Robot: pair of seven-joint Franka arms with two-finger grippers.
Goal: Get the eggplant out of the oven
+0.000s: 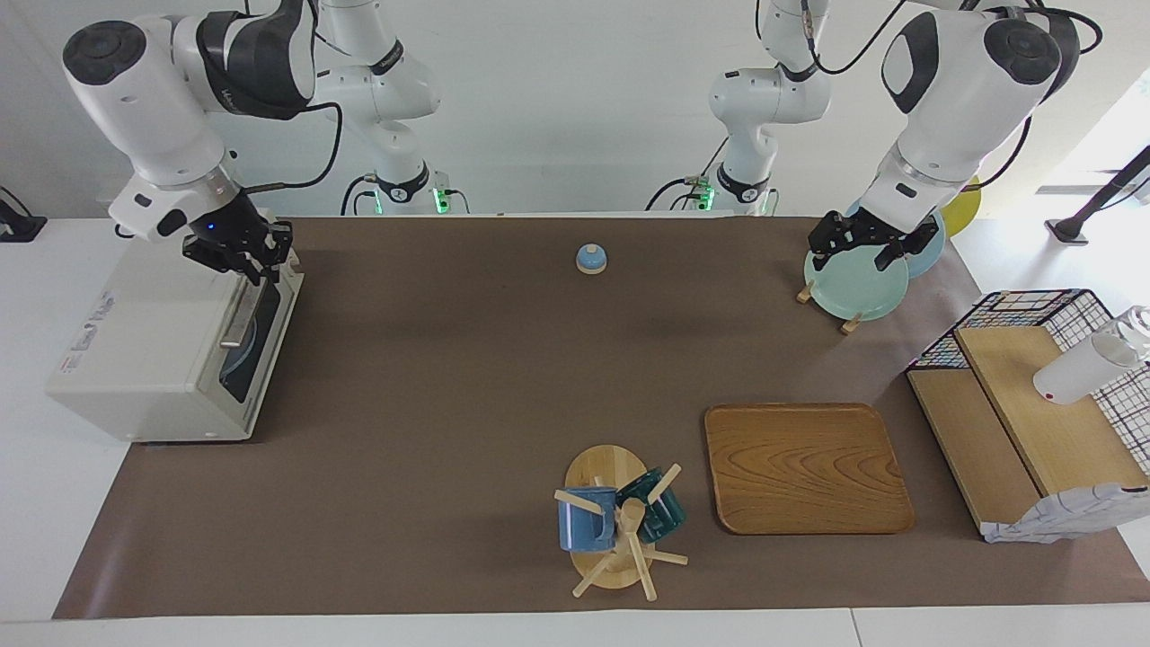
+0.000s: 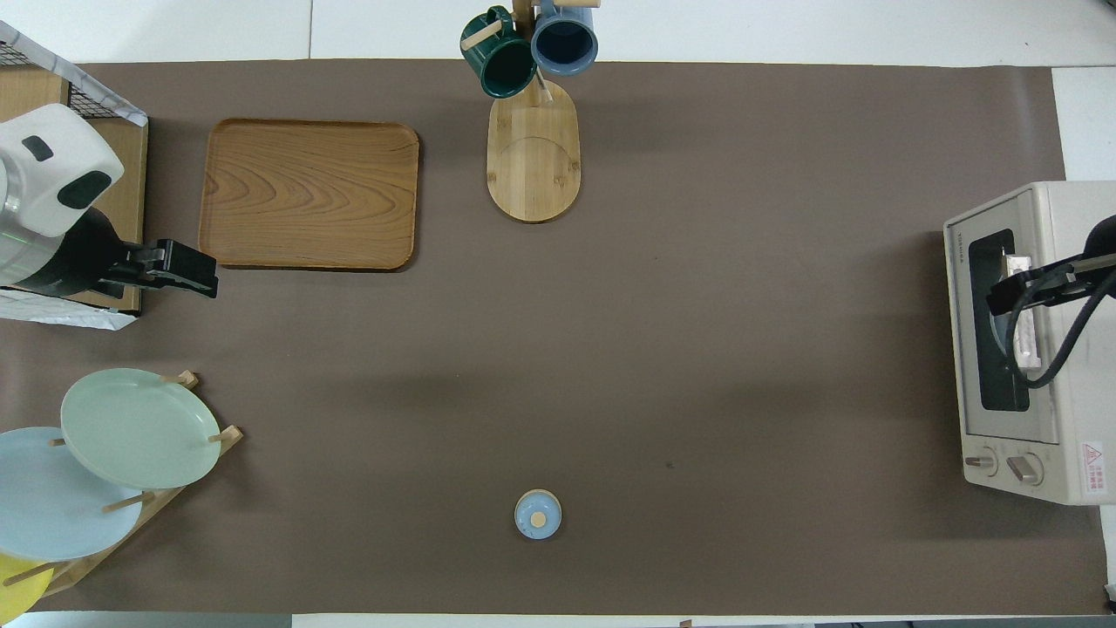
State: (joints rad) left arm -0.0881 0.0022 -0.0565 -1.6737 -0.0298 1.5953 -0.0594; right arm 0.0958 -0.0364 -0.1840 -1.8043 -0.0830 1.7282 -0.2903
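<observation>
Nearest the robots, your left gripper (image 1: pixel 870 249) is waiting over the table near the plate rack (image 1: pixel 849 286) w/ fingers spread wide, holding nothing. Your right gripper (image 1: pixel 241 256) is sitting at the oven (image 1: pixel 144 350) door handle (image 1: pixel 239 314), near the top edge; I cannot tell if its fingers are gripping the bar yet. The door is looking closed, so the eggplant is not visible, probably inside. Opening and pulling out are both remaining.

oven interior: the boxy cream-white toaster oven (image 1: pixel 153 346) has its dark glass door shut, contents unreadable
yellow plate (image 2: pixel 16 583): cut by the overhead view's edge
</observation>
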